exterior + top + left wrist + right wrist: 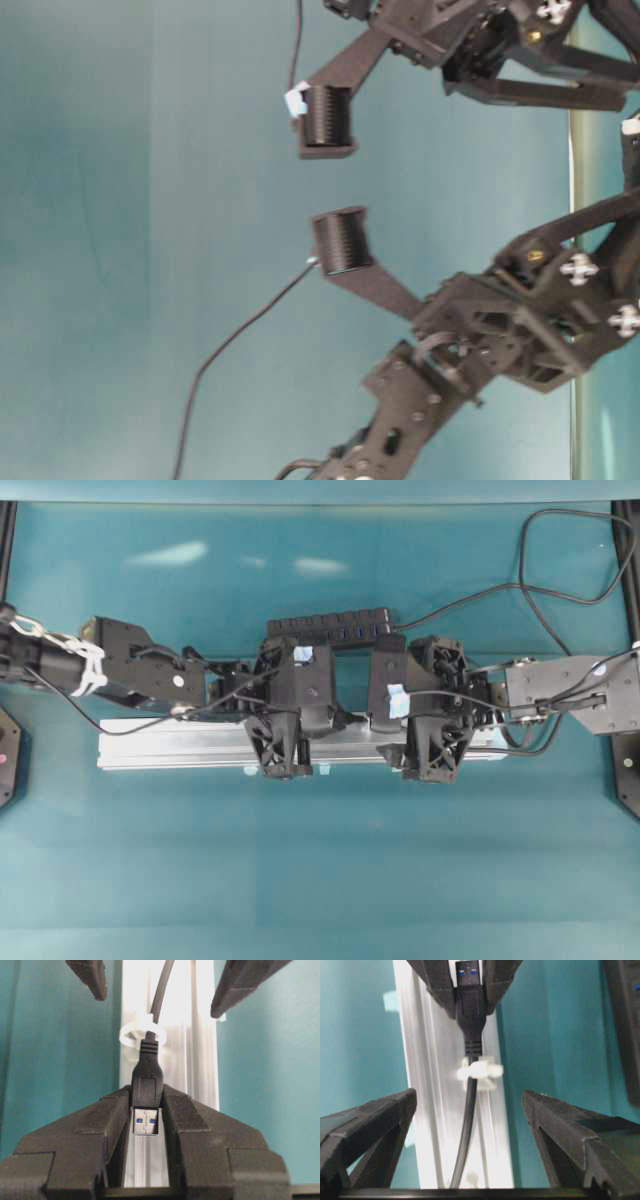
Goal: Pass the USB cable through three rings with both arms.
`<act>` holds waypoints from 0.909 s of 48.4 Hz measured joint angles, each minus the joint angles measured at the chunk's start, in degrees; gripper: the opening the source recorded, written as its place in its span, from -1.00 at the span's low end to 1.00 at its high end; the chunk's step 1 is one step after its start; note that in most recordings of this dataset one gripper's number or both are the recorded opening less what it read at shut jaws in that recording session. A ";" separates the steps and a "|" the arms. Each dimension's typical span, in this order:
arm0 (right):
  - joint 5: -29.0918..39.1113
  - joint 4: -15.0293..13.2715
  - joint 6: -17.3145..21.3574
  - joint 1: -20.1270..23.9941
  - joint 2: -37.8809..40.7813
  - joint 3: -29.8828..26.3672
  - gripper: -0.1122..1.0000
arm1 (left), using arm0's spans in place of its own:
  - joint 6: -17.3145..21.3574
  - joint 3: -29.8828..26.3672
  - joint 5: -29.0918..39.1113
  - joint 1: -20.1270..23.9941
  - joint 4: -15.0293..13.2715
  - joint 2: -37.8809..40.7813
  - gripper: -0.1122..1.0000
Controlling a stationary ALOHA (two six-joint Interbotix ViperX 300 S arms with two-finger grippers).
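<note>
Left gripper (pixel 146 1110) has its jaws clamped on the moulded black body of the plug (pixel 146 1082), the metal end with its blue tongue sticking back between the fingers (pixel 185 1115); that's a firm pinch on the one stiff part of the USB cable (pixel 468 1125). Just ahead of those fingertips the strain relief sits at a whitish ring (pixel 140 1035), and the cord runs on through it along the silver rail (pixel 200 1060); so that loop looks threaded.

Right gripper (pixel 467 1105) now; jaws spread wide either side of the cord, touching nothing, the cable lying loose between them; a second small white loop (pixel 472 1178) shows near its palm, and whether the cord goes through it I cannot tell.

Handling, by my reckoning: light, thin, floppy cord, smooth-skinned and likely to slide in a pinch; it will sag and kink if pushed. The plug is the rigid, grippable bit; take it there, or on the cord close behind the strain relief. Rings look thin plastic; pull straight, gently.
</note>
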 measured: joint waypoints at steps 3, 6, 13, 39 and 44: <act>-0.70 0.00 0.00 0.00 -0.35 0.00 0.74 | 0.09 0.00 0.97 0.00 0.00 -0.88 -0.41; -1.41 -0.09 0.00 -0.09 -0.79 0.00 0.74 | 0.00 0.00 1.85 -0.09 -0.09 -1.93 -0.41; -2.81 0.00 0.00 -0.09 -1.32 0.00 0.74 | 0.09 0.00 4.75 -0.44 -0.09 -4.13 -0.41; -9.05 0.00 0.00 -0.26 -1.41 -0.70 0.73 | 0.35 -0.62 10.02 -1.41 0.00 -9.84 -0.41; -9.84 -0.09 0.09 -0.70 -1.32 -1.14 0.73 | 0.35 -0.62 10.02 -1.49 0.00 -9.84 -0.41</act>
